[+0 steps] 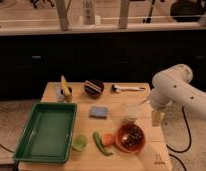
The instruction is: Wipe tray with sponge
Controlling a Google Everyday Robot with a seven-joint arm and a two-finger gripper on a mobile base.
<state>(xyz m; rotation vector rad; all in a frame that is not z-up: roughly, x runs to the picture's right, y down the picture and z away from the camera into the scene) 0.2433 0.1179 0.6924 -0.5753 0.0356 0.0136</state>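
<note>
Sponge point(99, 112) lies flat mid-tabletop point(146, 100), apart from the tray point(46, 131) at left; wiping not yet begun, I judge. My gripper point(157, 118) hangs at the right edge, a clear cup point(131, 112) between it and the sponge. Open or closed: cannot tell

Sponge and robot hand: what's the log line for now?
sponge: mid-table, untouched | gripper: right table edge, apart from sponge | tray: left, wipe not started

One camera is looking down on the worktop point(116, 100) from the 6 o'clock side, sitting high and well back and facing 12 o'clock toward the dark back wall point(96, 55). The end effector point(157, 117) is hanging in at 3 o'clock.
</note>
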